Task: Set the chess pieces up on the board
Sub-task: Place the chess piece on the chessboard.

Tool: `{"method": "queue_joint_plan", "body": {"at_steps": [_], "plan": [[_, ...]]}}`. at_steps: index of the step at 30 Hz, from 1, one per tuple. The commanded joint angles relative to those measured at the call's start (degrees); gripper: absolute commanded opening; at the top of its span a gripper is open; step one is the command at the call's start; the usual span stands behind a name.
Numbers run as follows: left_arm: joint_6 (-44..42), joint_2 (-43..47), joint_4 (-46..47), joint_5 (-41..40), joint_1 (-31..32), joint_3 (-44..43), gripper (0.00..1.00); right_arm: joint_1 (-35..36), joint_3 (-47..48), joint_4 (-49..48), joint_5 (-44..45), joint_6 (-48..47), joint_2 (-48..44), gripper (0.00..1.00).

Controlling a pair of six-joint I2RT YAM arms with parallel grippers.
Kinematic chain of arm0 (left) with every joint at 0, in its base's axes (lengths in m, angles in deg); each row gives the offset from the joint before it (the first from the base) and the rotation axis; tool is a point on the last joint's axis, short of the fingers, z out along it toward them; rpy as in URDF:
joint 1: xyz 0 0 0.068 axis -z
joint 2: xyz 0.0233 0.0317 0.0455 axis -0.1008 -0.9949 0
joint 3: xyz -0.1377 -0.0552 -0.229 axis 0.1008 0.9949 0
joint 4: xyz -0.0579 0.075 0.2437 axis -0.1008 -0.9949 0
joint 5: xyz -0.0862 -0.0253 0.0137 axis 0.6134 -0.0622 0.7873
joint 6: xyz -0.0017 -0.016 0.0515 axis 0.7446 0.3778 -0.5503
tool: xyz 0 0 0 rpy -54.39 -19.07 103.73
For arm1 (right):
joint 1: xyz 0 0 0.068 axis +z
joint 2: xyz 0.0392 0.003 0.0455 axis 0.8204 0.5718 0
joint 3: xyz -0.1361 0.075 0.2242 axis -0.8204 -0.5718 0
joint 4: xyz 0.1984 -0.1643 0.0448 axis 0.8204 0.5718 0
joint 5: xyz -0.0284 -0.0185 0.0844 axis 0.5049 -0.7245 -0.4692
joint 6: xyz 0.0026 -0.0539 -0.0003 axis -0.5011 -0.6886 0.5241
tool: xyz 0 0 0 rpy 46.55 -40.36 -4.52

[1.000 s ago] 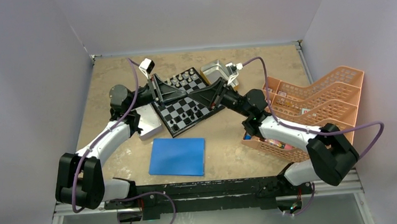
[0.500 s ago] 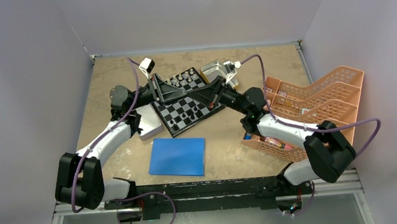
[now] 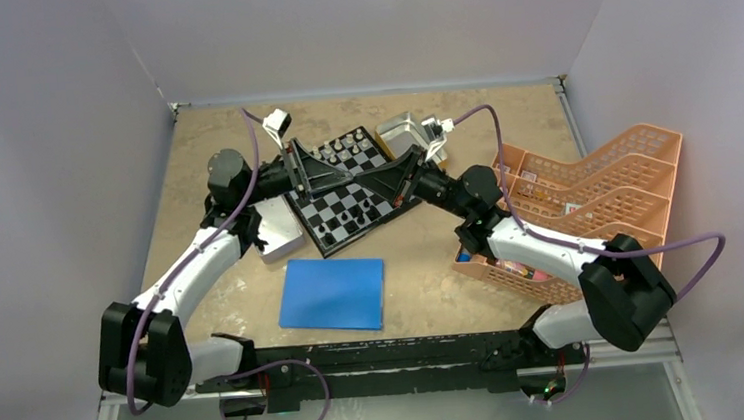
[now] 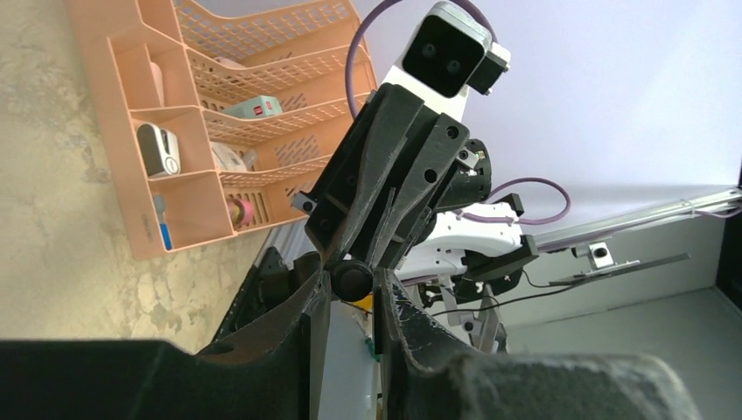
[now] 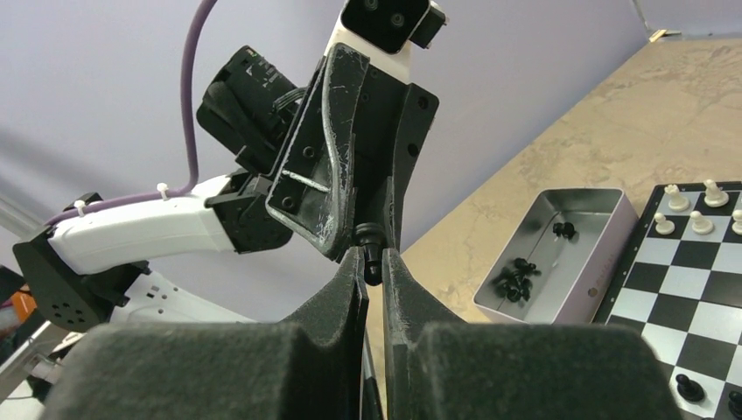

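Moved: left arm [image 3: 192, 269] has stretched a shade farther up the frame than a second ago, its shoulder block sinking toward the lower left; the two grippers meet tip to tip as before.
Left gripper [image 4: 353, 287]: over the middle of the board, fingers narrowly apart with the black piece between their tips (whether they press on it cannot be told).
Right gripper [image 5: 372, 262]: comes in from the right of the top view, fingertips pinched together on the black piece.
Black piece [image 5: 372, 249]: off the board, up in the air between both sets of fingertips.
Board [image 3: 335, 231]: upper centre of the table, turned at an angle; silvery-white pieces [image 3: 343, 148] line its far edge, several black pieces [image 3: 353, 211] stand toward its near edge.
Metal tray [image 5: 579, 198]: just beside the board's left edge, loose black pieces inside.
Second tray [image 3: 400, 130]: at the board's upper right corner.
Blue sheet [image 3: 332, 293]: below the board, apart from it.
Orange basket [image 3: 607, 186]: right edge of the table.
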Motion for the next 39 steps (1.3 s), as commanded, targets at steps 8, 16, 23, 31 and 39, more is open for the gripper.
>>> {"method": "queue_joint_plan", "body": {"at_steps": [8,16,23,31,39], "plan": [[-11.63,1.91,-13.49,-3.69,0.16,-3.97,0.25,0.30,0.72,-1.32,0.21,-5.24,-2.30,0.00],[-18.34,1.46,-16.22,-2.50,0.16,-5.53,0.39,0.04,2.98,8.79,3.87,-12.89,-2.50,0.00],[-32.77,3.91,-31.76,-7.68,0.16,-10.46,0.49,-0.40,7.36,23.83,10.17,-21.36,-2.75,0.00],[-53.46,7.56,-54.93,-15.79,0.16,-13.72,0.62,-0.40,15.51,45.79,23.83,-32.17,-0.49,0.00],[-63.46,14.55,-59.73,-24.54,0.15,-8.04,0.63,-0.55,29.46,67.03,33.23,-37.25,10.73,0.00]]}}
